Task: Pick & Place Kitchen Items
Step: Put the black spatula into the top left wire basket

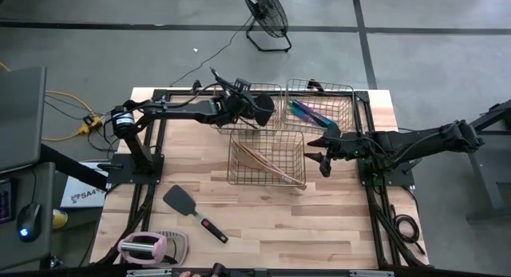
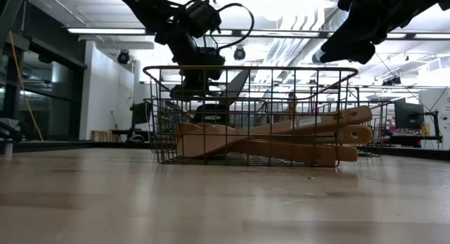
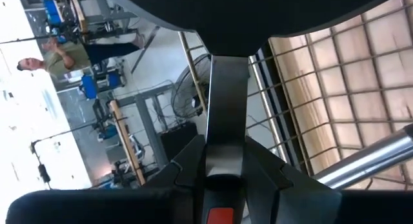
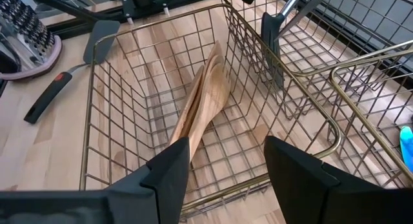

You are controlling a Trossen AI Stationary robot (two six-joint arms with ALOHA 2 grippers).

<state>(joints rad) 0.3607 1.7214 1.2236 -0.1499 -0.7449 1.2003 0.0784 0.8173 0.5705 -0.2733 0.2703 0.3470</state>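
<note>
Jaws of the left gripper (image 1: 254,109) are closed narrowly on the handle of a black spatula (image 3: 227,127), whose dark blade is seen in the left wrist view hanging before the gridded wire of a basket. That gripper is held above the rear left copper wire basket (image 1: 267,89), at the far side of the pale wooden worktop (image 1: 319,229). The step in hand is judged to be the placing of this utensil: it is carried over the baskets and not yet let go. The next move is judged to be the parting of the jaws, so that the spatula is let go from where it is held.

Jaws of the right gripper (image 1: 326,149) stand partly open and hold nothing; they are poised just beside the right rim of the front copper wire basket (image 1: 267,157), looking down into it. Pale wooden spoons and spatulas (image 4: 203,104) lie together in that basket, slanting across its floor. Thin iridescent purple-teal pieces (image 1: 307,113) lie in the rear right copper wire basket (image 1: 343,97).

A second black spatula with a red-marked handle (image 1: 192,211) lies loose on the worktop, well apart from both grippers, near the front left, and is judged still to be collected. A pink-and-white gadget (image 1: 148,247) rests at the front left corner.
</note>
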